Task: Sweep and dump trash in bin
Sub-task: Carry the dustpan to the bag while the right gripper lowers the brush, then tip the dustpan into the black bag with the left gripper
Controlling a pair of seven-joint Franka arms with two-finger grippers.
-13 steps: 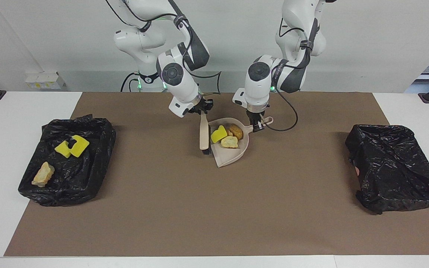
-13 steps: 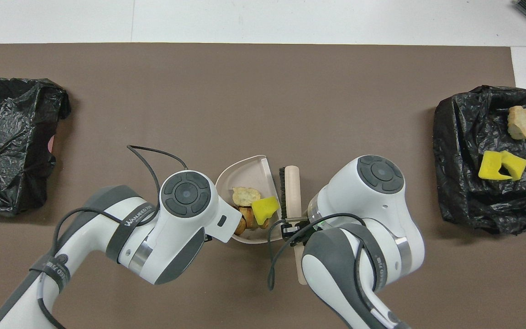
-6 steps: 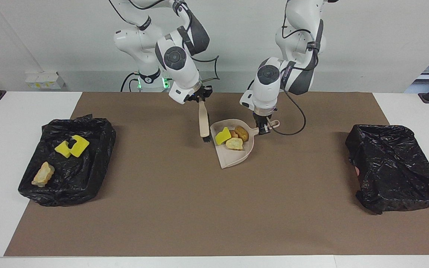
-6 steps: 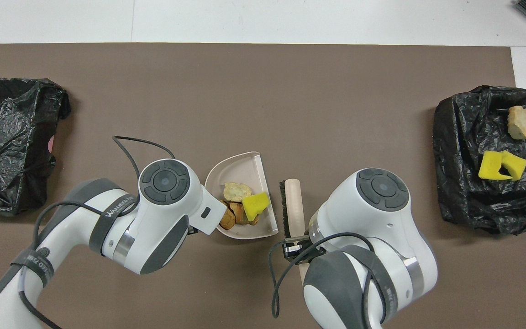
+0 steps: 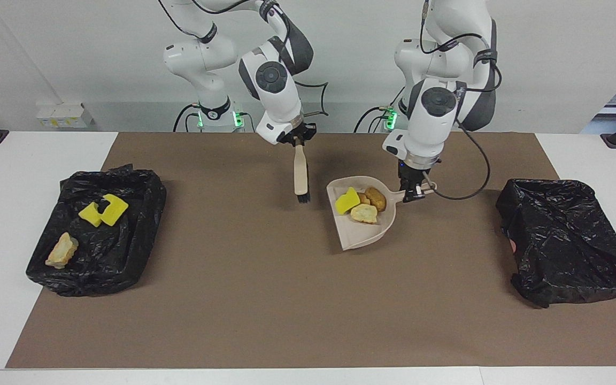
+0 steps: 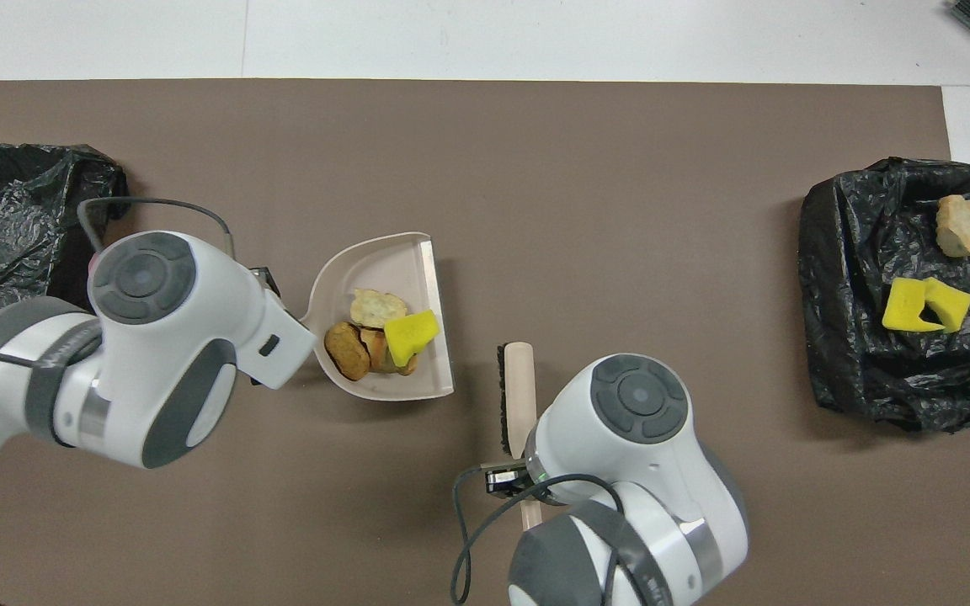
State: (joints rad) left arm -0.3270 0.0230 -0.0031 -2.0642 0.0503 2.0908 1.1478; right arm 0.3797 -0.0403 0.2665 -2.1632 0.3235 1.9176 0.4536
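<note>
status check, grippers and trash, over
Left gripper shut on dustpan handle, trash aboard. Right gripper shut on brush. Path to empty bin unobstructed.

Both views are bright and evenly lit from above — soft, short shadows sit close under the dustpan point(image 5: 364, 224), the brush point(image 5: 301, 176) and the arms on the brown mat point(image 5: 265, 299). The black bin liners point(image 5: 564, 240) show small crinkled highlights, and the white arm shells point(image 6: 199, 337) carry mild glare. Focus is sharp throughout — the overhead view's upper edge bows slightly.
</note>
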